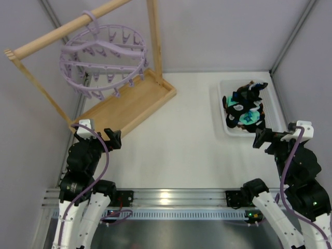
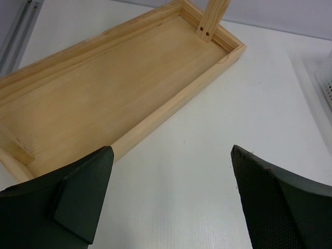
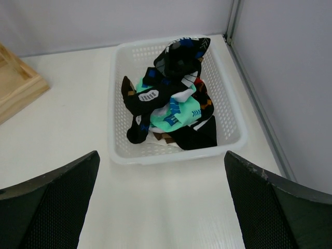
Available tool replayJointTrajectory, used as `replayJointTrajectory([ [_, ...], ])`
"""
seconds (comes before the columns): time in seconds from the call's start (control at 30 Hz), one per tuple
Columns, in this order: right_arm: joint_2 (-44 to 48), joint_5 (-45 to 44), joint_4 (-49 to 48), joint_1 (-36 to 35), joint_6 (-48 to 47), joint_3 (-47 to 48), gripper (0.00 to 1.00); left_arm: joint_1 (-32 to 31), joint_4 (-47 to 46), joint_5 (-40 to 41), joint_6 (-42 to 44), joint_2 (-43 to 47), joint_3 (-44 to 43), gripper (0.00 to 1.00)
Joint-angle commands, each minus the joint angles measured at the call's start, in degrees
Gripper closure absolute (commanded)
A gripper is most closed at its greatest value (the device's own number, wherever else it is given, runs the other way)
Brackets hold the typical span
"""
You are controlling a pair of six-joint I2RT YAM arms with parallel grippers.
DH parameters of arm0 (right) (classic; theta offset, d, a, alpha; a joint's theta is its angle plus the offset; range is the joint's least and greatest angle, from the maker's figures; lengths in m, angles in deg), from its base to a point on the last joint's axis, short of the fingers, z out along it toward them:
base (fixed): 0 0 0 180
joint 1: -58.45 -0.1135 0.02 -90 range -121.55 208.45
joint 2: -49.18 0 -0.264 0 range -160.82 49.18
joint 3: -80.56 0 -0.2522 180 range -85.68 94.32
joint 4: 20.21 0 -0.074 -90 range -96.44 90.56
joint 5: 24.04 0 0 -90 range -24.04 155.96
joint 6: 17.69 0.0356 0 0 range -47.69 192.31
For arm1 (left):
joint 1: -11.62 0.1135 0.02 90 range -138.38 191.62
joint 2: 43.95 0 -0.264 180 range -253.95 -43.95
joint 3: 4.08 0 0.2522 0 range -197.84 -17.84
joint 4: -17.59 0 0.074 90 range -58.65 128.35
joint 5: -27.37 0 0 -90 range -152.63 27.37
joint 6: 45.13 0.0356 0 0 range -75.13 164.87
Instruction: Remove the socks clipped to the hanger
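Observation:
The pale-lavender hanger (image 1: 104, 57) hangs by its hook from the wooden rod at the back left; I see no socks on its clips. The socks (image 1: 244, 106) lie in a heap in the white basket (image 1: 220, 124) at the right, black, teal-mint and brown ones mixed; they also show in the right wrist view (image 3: 171, 104). My left gripper (image 1: 113, 139) is open and empty near the wooden tray's front corner. My right gripper (image 1: 262, 139) is open and empty just in front of the basket (image 3: 176, 154).
The wooden rod frame stands on a shallow wooden tray (image 1: 140, 104), also in the left wrist view (image 2: 104, 93). Grey walls close in left, back and right. A metal rail runs along the near edge.

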Motion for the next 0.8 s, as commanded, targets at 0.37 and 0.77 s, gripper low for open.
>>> replayJointTrajectory([
  [0.37, -1.8, 1.2, 0.8, -0.6, 0.1, 0.2, 0.0, 0.0, -3.4, 0.9, 0.5, 1.3, 0.4, 0.02],
  [0.77, -1.9, 1.5, 0.8, -0.6, -0.4, 0.4, 0.0, -0.1, -3.4, 1.1, 0.3, 1.7, 0.5, 0.02],
])
